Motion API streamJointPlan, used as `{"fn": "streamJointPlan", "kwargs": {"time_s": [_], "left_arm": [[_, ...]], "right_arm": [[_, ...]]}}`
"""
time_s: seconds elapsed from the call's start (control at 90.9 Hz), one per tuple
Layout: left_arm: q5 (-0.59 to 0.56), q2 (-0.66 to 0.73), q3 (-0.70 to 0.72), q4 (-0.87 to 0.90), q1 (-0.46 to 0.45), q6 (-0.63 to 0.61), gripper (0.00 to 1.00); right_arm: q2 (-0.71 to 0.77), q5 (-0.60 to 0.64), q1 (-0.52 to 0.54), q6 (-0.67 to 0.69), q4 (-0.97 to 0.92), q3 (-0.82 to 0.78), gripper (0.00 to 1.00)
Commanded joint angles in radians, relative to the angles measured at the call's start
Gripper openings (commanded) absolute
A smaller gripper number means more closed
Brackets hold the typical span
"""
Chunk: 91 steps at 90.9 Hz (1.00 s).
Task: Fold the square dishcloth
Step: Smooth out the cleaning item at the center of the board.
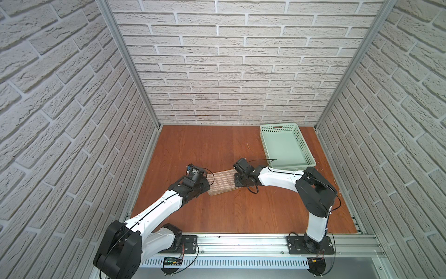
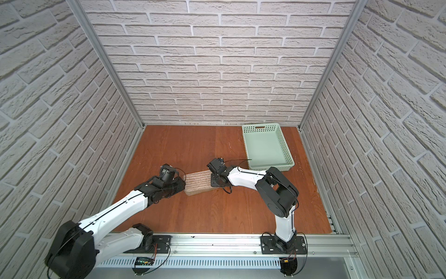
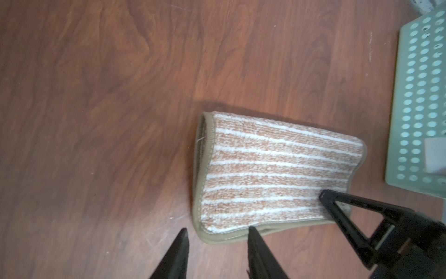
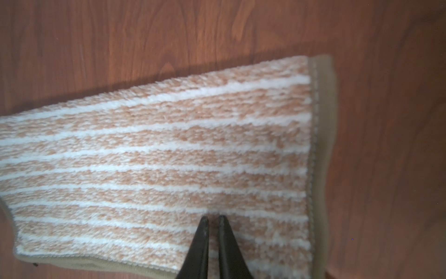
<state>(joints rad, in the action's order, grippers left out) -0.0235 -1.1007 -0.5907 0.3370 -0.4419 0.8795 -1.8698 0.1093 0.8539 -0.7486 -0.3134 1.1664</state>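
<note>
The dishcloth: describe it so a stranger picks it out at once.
On the wooden tabletop, look between the left hand and the right hand, nearer than the mint basket. The dishcloth lies there folded: the only soft thing, tan with thin cream stripes.

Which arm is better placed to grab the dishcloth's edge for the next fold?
Likely left: the left fingers stand open at the hem of the dishcloth; the right fingers are shut, tips on top of it.

Wooden table [image 1: 229, 212]: near middle and far-left part bare, free passage. Green basket [image 1: 305, 147] fills far-right corner. Folded dishcloth [image 1: 222, 182] mid-table; left arm [image 1: 156, 205], right arm [image 1: 277, 178] at its ends.
</note>
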Motion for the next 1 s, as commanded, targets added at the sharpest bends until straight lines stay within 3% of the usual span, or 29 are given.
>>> {"fn": "streamJointPlan", "kwargs": {"time_s": [0.0,0.506,0.99], "left_arm": [[0.016,-0.045,-0.038,0.005,-0.022,0.023,0.39],[0.005,-0.316,-0.105,-0.033,-0.063,0.037,0.36],[0.019,-0.521,-0.204,-0.093,0.036,-0.063,0.31]], "right_arm": [[0.087,0.056,0.014,0.016,-0.044,-0.02,0.14],[0.051,0.116,0.011,-0.024,-0.035,-0.079,0.17],[0.06,0.163,-0.019,-0.1,0.023,-0.147,0.2]]}}
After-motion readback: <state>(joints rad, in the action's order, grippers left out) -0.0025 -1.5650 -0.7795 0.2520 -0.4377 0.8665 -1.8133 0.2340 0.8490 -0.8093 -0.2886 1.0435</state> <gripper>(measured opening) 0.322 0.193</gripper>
